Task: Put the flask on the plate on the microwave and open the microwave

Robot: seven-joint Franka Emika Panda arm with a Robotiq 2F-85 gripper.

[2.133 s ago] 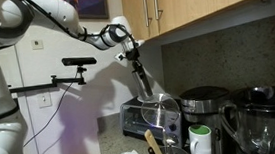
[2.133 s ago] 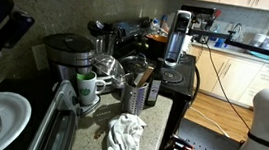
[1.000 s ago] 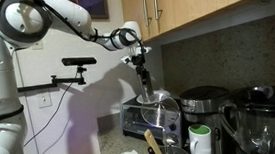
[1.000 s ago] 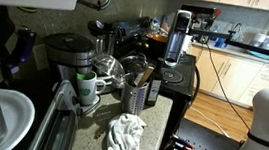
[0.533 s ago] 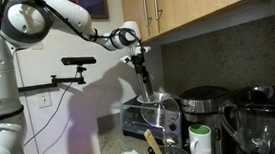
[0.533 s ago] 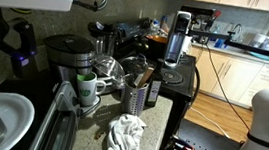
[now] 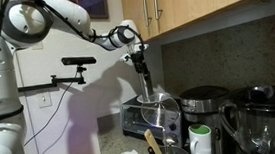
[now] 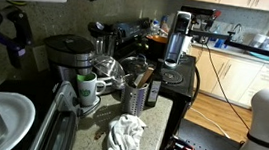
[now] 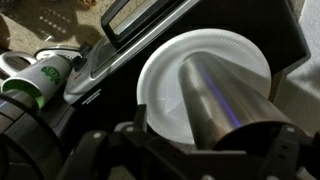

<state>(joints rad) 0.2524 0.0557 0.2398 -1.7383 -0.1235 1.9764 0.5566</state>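
Note:
The slim silver flask (image 7: 145, 84) stands upright on the round shiny plate (image 9: 165, 85), which lies on the dark top of the microwave (image 7: 134, 117). In the wrist view the flask (image 9: 225, 95) fills the middle, its top close to the camera. My gripper (image 7: 137, 57) hangs directly over the flask's top, and in the wrist view the gripper (image 9: 205, 142) is open, its dark fingers (image 9: 135, 130) standing apart on either side of the flask. In an exterior view the flask (image 8: 179, 37) stands on the microwave; the gripper is in view there.
A white-and-green mug (image 7: 199, 142) stands in front of the round black-topped cooker (image 7: 205, 106), with the dark blender jug (image 7: 262, 121) beside it. Wall cabinets (image 7: 201, 1) hang close above the arm. A crumpled cloth (image 8: 123, 136) lies on the counter.
The flask went from tilted to upright on the plate one to two seconds ago. Since then the arm has barely moved, the jaws have let go, and the flask stays standing.

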